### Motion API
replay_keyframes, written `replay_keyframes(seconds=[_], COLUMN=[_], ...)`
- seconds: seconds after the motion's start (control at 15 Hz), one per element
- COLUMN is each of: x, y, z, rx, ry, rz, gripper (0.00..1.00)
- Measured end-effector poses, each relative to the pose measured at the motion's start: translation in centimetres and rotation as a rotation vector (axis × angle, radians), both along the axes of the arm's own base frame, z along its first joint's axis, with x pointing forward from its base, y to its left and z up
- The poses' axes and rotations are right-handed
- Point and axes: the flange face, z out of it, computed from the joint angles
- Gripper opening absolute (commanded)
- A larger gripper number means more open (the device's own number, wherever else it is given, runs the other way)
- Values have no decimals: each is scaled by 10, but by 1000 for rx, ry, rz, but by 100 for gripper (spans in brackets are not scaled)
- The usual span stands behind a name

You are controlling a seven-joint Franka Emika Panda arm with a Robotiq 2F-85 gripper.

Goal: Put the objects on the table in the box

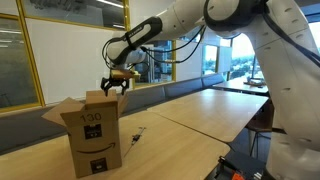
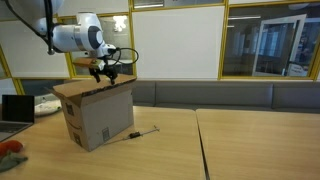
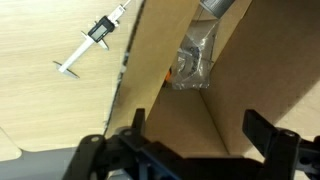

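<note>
1. 1 long table (image 2: 250, 140) with a light wood top carries everything. A seam crosses it in both exterior views.
2. 1 white robot arm (image 1: 230, 30) reaches in from 3 o'clock in an exterior view and bends toward the box.
3. 1 box (image 1: 92, 135) of brown cardboard stands upright on the table with its top flaps open. "130" is handwritten on its side above a black curved-arrow logo.
4. 1 gripper (image 1: 116, 86) hangs over the box's open top, at 12 o'clock of the carton in both exterior views. In the wrist view its 2 dark fingers (image 3: 255, 130) stand wide apart with nothing between them, above the box's inside.
5. 1 slim metal measuring tool (image 3: 93, 36) lies flat on the table outside the box. It sits at 10 o'clock in the wrist view, near the cardboard wall, and at 4 o'clock of the box's base in an exterior view (image 2: 140, 133).
6. 1 clear plastic packet (image 3: 195, 55) lies on the floor of the box, at 12 o'clock of the gripper in the wrist view. A bit of orange shows at its 9 o'clock edge, but I cannot tell what it belongs to.
7. 1 grey cylinder (image 3: 215, 4) lies inside the box at the packet's 1 o'clock, cut off by the picture's top edge.
</note>
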Motion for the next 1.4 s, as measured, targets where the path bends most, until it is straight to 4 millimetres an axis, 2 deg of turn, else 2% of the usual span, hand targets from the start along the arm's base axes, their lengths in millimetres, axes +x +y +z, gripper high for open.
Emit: replay_keyframes(seconds=[0.33, 0.6, 0.93, 1.13, 1.4], x=[-38, -74, -101, -103, -96], y=[-38, -87, -133, -147, -155], z=[52, 68, 55, 36, 3], rx=[34, 64, 81, 100, 128], ry=[-65, -75, -41, 1, 75], rz=[-98, -236, -385, -440, -485], gripper=[100, 100, 100, 100, 100])
